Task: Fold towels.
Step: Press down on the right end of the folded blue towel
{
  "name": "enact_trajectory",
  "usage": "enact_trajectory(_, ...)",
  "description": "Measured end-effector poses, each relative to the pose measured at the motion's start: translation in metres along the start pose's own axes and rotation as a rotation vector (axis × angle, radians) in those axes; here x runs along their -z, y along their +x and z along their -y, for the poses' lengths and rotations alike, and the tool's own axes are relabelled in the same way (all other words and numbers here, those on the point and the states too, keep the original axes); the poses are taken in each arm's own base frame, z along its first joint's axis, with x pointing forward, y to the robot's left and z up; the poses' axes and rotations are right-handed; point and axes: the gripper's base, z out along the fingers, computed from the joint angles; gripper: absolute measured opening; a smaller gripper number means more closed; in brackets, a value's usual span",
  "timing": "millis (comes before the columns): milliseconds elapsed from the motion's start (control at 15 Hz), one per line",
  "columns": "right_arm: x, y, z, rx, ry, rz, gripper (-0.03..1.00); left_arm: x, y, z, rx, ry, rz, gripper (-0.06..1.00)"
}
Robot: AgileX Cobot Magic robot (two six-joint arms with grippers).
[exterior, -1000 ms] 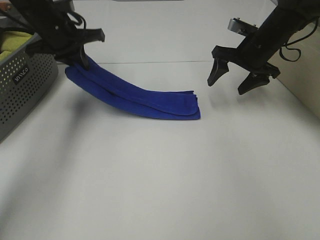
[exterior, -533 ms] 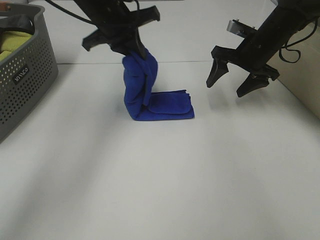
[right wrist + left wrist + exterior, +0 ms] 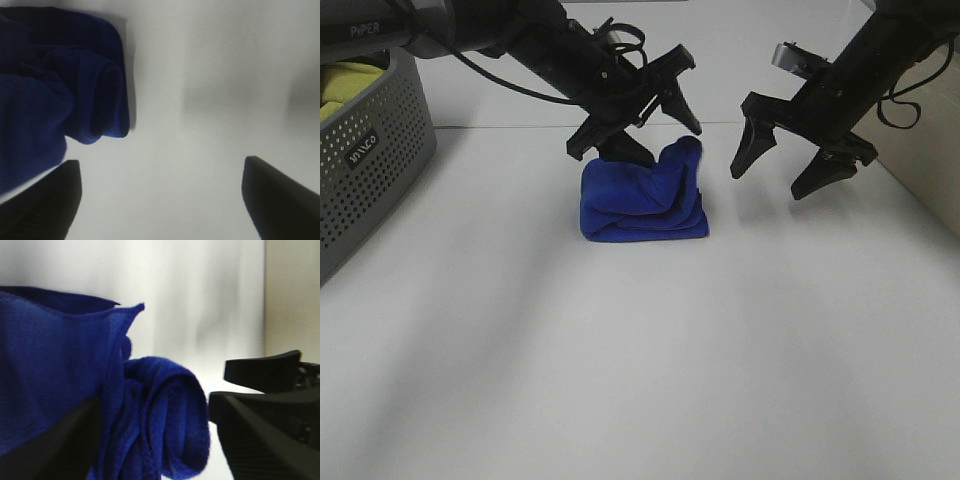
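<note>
The royal-blue towel (image 3: 642,197) lies as a thick folded bundle on the white table (image 3: 640,350), its upper layer bulging up at the right end. My left gripper (image 3: 638,135) reaches across from the left and hovers just over the bundle. Its jaws are open and straddle the top fold; the left wrist view shows the towel (image 3: 75,380) between the spread fingers (image 3: 260,440). My right gripper (image 3: 788,162) is open and empty, in the air just right of the towel. The right wrist view shows the towel's end (image 3: 60,100).
A grey perforated basket (image 3: 370,160) stands at the left edge with a yellow-green cloth (image 3: 350,82) in it. A beige panel (image 3: 930,150) rises along the right edge of the table.
My left gripper carried the towel's left end up and over to the right, laid it onto the other end, and its jaws have opened. The right arm has not moved.
</note>
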Motion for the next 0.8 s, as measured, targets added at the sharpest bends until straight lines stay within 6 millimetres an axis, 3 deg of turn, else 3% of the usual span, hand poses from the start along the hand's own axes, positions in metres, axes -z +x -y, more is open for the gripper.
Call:
enact_trajectory(267, 0.011, 0.000, -0.010, 0.006, -0.061, 0.013, 0.82, 0.015, -0.004, 0.016, -0.103, 0.104, 0.031, 0.72)
enact_trajectory(400, 0.031, -0.001, -0.023, 0.032, -0.116, 0.070, 0.82, 0.052, -0.024, 0.023, -0.153, 0.129, 0.136, 0.72)
enact_trajectory(600, 0.050, -0.002, -0.048, 0.058, -0.278, 0.132, 0.82, 0.096, -0.051, 0.008, -0.161, 0.102, 0.251, 0.72)
enact_trajectory(800, 0.036, 0.002, -0.089, 0.127, -0.452, 0.134, 0.82, 0.119, -0.068, -0.011, -0.135, 0.080, 0.299, 0.72)
